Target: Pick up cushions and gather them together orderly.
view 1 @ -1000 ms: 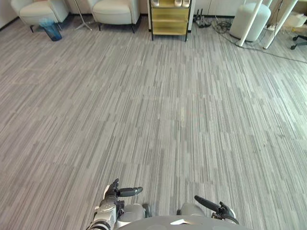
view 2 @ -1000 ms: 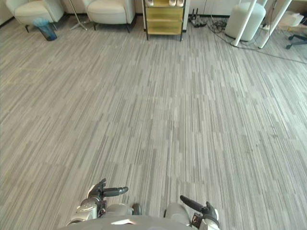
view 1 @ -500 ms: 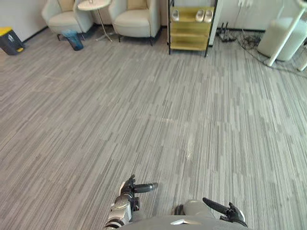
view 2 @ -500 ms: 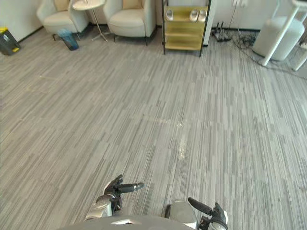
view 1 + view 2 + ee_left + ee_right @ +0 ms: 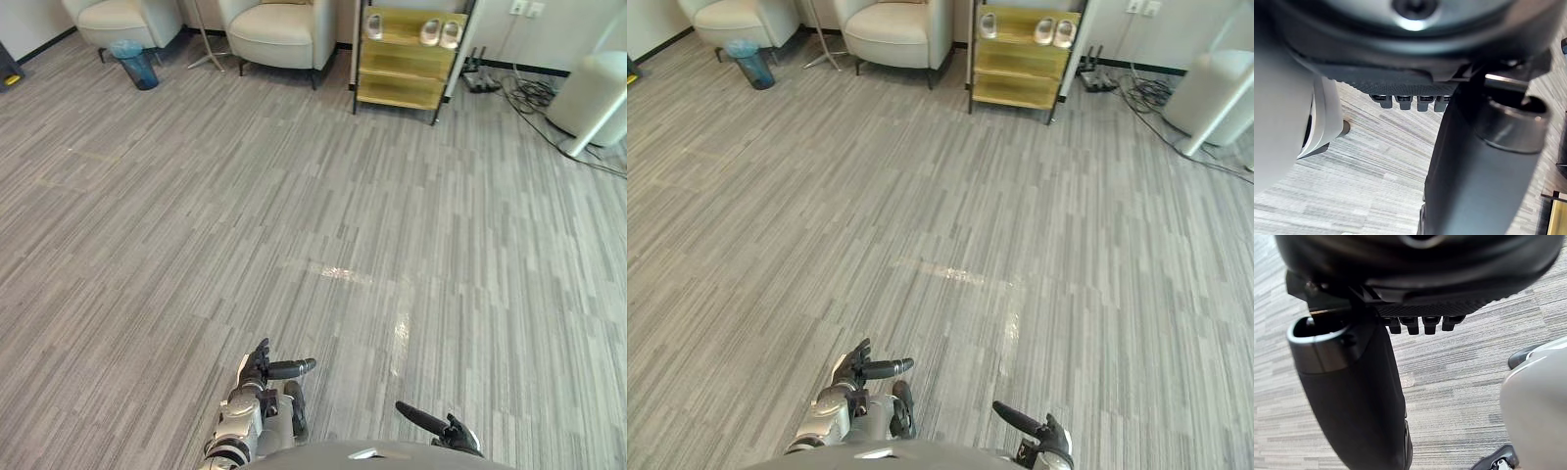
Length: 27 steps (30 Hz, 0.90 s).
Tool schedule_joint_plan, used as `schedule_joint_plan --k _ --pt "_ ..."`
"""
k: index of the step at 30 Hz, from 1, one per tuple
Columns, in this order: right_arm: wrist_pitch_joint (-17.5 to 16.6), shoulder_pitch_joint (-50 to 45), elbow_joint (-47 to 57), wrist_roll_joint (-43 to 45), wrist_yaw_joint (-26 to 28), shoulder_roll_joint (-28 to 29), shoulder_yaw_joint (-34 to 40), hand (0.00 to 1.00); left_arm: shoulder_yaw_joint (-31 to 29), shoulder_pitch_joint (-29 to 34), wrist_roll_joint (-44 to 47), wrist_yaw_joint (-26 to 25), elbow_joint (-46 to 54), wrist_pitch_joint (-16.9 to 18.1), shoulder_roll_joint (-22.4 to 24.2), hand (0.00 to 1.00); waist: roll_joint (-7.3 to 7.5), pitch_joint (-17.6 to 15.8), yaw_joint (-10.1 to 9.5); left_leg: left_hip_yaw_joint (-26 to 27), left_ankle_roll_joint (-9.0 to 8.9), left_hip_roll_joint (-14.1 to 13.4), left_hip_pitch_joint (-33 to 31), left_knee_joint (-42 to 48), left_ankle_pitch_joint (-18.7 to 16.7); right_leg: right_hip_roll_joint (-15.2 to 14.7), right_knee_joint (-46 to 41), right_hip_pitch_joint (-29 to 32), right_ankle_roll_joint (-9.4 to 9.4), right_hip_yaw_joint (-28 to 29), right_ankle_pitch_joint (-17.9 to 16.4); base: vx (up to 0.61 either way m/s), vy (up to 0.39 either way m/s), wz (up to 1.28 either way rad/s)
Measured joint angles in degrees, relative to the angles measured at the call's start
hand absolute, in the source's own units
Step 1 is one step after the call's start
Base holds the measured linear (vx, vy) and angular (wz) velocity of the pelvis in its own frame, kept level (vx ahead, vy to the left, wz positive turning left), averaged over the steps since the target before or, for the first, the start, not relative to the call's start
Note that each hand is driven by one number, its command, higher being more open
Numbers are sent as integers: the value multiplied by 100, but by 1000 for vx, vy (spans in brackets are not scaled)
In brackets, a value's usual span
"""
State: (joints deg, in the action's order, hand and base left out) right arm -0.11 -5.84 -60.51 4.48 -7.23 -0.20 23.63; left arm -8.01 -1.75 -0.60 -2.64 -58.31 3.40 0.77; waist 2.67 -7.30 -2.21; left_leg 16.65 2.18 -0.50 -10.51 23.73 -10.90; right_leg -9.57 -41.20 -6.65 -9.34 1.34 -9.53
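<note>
My left hand (image 5: 257, 376) hangs low over the grey striped carpet (image 5: 313, 215), thumb pointing right and fingers relaxed, holding nothing. My right hand (image 5: 443, 431) sits low at the right, thumb stretched out to the left, and it is empty too. In the left wrist view the fingers (image 5: 1410, 101) show as short straight tips past the palm, with bare carpet beyond. The right wrist view has the same look, its fingers (image 5: 1422, 325) over bare carpet.
Two cream armchairs (image 5: 279, 22) (image 5: 118, 15) stand along the far wall with a blue bin (image 5: 132, 64) beside them. A yellow shelf (image 5: 407, 59) holding shoes (image 5: 441, 32) stands at the far middle. A white rounded stand (image 5: 593, 98) and cables (image 5: 529, 93) lie far right.
The whole view has shifted, so the camera has moved; the shelf and armchairs now sit differently in the picture. Both hands stay low, open and empty.
</note>
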Motion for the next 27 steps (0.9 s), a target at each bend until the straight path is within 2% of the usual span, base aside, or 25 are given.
schedule_joint_plan --k 1,2,3,4,5,6,7,8,9,10,11,12,13,15,16,17,19,20,22,23,25,26,27 --pt "-12 15 19 0 16 -12 0 100 56 -12 -3 3 -35 -21 -52 100 0 -27 9 -10 3 45 196 -117 -72 -55 -756 347 -206 29 217 595 165 7" --pt "-22 30 45 4 47 -28 0 100 63 -19 -2 -1 -92 -45 -90 100 -10 -50 8 -23 2 75 422 -231 -146 -97 -1381 656 -77 -2 76 589 102 -8" --pt "-26 23 148 5 66 -72 0 100 83 -24 -1 -18 -156 -76 -121 100 -75 -85 49 -37 -17 76 845 -434 -243 -136 -1977 1078 218 -176 -234 390 44 -5" --pt "-35 6 222 2 66 -106 -19 100 95 23 -1 -34 -167 -95 -128 100 -127 -100 88 -58 -34 73 1142 -627 -268 -151 -2092 1317 376 -385 -382 481 1 10" --pt "-78 -6 263 -2 64 -164 -53 100 145 56 -2 -56 -221 -96 -138 100 -234 -175 156 -140 -48 39 1595 -920 -267 -150 -1885 1624 693 -758 -651 367 -37 26" --pt "-81 -17 268 -3 63 -193 -74 100 218 53 -2 -74 -268 -99 -146 100 -251 -175 208 -163 -51 -11 1771 -1033 -266 -135 -1647 1808 797 -956 -750 567 -94 38" --pt "-75 -17 282 -3 65 -205 -80 100 279 55 -2 -77 -282 -104 -155 100 -272 -206 228 -183 -52 -91 1996 -1187 -265 -112 -1226 2128 840 -1186 -816 463 -146 44" --pt "-76 -28 315 0 58 -195 -78 100 325 70 -2 -77 -289 -102 -157 100 -274 -209 246 -225 -100 -205 2197 -1372 -283 -41 -329 2470 785 -1334 -746 481 -170 37" --pt "-76 -32 330 1 57 -186 -76 100 327 71 -4 -75 -289 -102 -155 100 -268 -206 254 -233 -131 -218 2221 -1385 -295 -28 -131 2496 757 -1346 -704 622 -280 51" --pt "-123 -97 356 11 39 -119 -67 100 352 67 -8 -69 -290 -96 -194 100 -121 -233 280 -344 -346 -216 2382 -1455 -385 9 877 2572 815 -1362 58 553 -264 38" --pt "-134 -58 335 9 43 -136 -15 100 432 33 -14 -76 -362 -101 -180 100 -243 -272 280 -405 -462 -370 2473 -1462 -453 127 832 2491 1090 -1446 53 548 -278 16" --pt "-116 19 334 -12 39 -218 -13 100 482 11 -22 -54 -373 -92 -145 100 -365 -255 208 -400 -529 -508 2442 -1445 -357 270 826 2487 1173 -1442 -3 403 -231 -6" --pt "-142 39 346 -57 34 -215 6 100 479 18 -54 -42 -383 -94 -68 100 -387 -257 249 -414 -628 -541 2476 -1406 -123 297 782 2400 1241 -1478 -229 393 -239 -6" --pt "-83 12 310 -42 38 -191 96 100 458 16 -195 -24 -374 -98 18 100 -446 -268 279 -463 -742 -730 2453 -995 -26 371 904 2089 1319 -1643 -383 446 -293 33" --pt "-61 -81 293 -43 37 -185 110 100 436 11 -239 13 -328 -93 73 100 -472 -289 284 -551 -795 -950 2200 -69 6 471 1153 1672 1328 -1797 -485 444 -325 55" --pt "-60 -185 328 -35 29 -205 -1 100 411 24 -240 39 -218 -99 146 100 -493 -295 277 -788 -1033 -1254 1533 1554 178 612 1446 1279 1337 -1916 -537 371 -268 44" --pt "-57 -186 343 -34 11 -240 -53 100 291 46 -246 79 -77 -96 222 100 -546 -304 253 -763 -954 -1593 857 2995 131 798 1754 876 1354 -1942 -537 249 -137 3" --pt "-59 -179 346 -20 -15 -231 -105 100 250 67 -246 72 -37 -101 223 100 -537 -296 265 -713 -900 -1646 596 3296 66 851 1947 624 1350 -1942 -533 212 -45 -14" --pt "-57 -180 350 16 -37 -201 -118 100 267 80 -246 80 53 -96 229 100 -491 -279 244 -480 -668 -1605 363 2834 -132 873 2300 230 1277 -1899 -482 252 10 -17" --pt "-55 -166 357 16 -44 -201 -125 100 265 74 -245 77 96 -86 230 100 -478 -269 221 -452 -622 -1493 250 2174 -237 873 2453 124 1230 -1791 -454 259 104 -38" --pt "-53 -96 360 15 -50 -197 -129 100 261 44 -233 63 126 -63 232 100 -472 -271 183 -682 -646 -1226 159 1174 -292 846 2502 100 1192 -1570 -433 187 114 -56" --pt "-46 -46 348 12 -54 -192 -144 100 267 40 -235 64 123 -59 232 100 -456 -272 147 -972 -690 -1003 199 450 -241 821 2496 114 1137 -1399 -433 205 166 -72" --pt "-44 -28 355 14 -54 -205 -182 100 267 41 -234 57 115 -59 237 100 -481 -258 116 -1177 -670 -860 268 -150 118 844 2489 126 1054 -1247 -445 302 250 -89"
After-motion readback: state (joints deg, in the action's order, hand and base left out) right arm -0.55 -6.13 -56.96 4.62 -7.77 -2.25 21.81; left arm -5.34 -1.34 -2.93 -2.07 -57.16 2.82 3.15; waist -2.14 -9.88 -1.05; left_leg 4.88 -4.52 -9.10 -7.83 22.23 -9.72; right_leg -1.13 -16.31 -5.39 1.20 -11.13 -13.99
